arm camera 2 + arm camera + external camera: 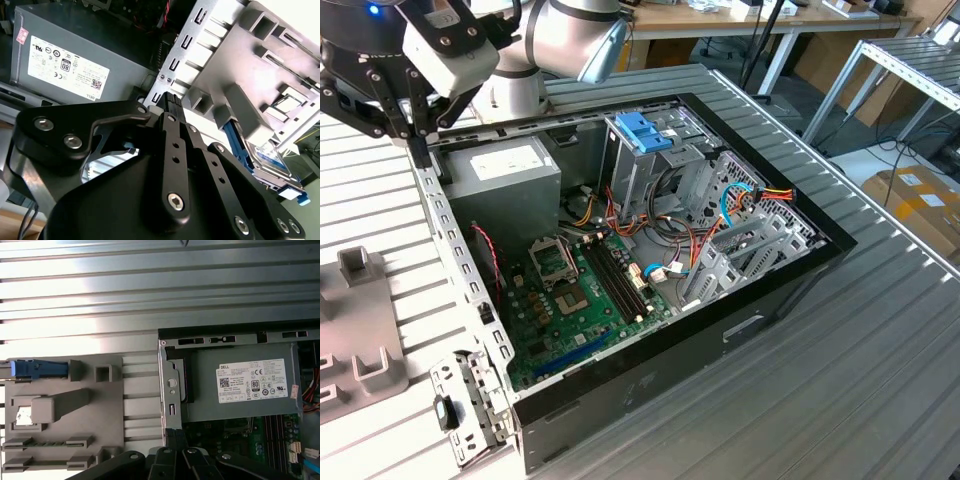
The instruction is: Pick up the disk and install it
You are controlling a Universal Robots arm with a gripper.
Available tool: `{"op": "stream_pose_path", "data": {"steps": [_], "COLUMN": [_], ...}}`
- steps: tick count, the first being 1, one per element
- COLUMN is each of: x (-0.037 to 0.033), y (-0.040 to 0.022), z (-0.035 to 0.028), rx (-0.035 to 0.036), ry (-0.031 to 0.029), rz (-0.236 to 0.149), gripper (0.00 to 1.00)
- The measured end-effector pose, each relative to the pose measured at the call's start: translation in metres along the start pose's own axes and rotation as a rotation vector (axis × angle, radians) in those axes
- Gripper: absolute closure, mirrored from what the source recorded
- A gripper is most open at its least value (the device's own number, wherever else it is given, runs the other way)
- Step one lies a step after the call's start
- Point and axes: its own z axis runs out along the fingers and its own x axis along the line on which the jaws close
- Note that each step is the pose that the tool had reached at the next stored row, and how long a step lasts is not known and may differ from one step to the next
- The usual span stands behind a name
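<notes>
In the exterior view we are seeing the arm (570,35) leaning in from the exterior view's left. Its gripper (415,130) is hanging tips-down over the left edge of the open computer case (650,372), near the grey power supply (505,172). The light-blue bracket (645,130) on the drive cage is standing deeper inside, well apart from the gripper.

The wrist views are giving us the disk. In the first wrist view the disk (37,369) is sitting on edge as a blue strip in a slot of the grey fixture (107,410), beside the case and outside it. The second wrist view is showing its shiny face and blue end tab (300,197).

In both wrist views we are finding the fingers (172,102) pressed together with nothing between them, well apart from the disk.
</notes>
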Motion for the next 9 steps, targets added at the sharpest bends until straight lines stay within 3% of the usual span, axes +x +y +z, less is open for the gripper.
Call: {"op": "stream_pose_path", "data": {"steps": [9], "x": [0.0029], "y": [-0.0002], "z": [-0.0001], "rx": [0.0], "ry": [0.0], "rz": [0.0], "gripper": [0.89]}}
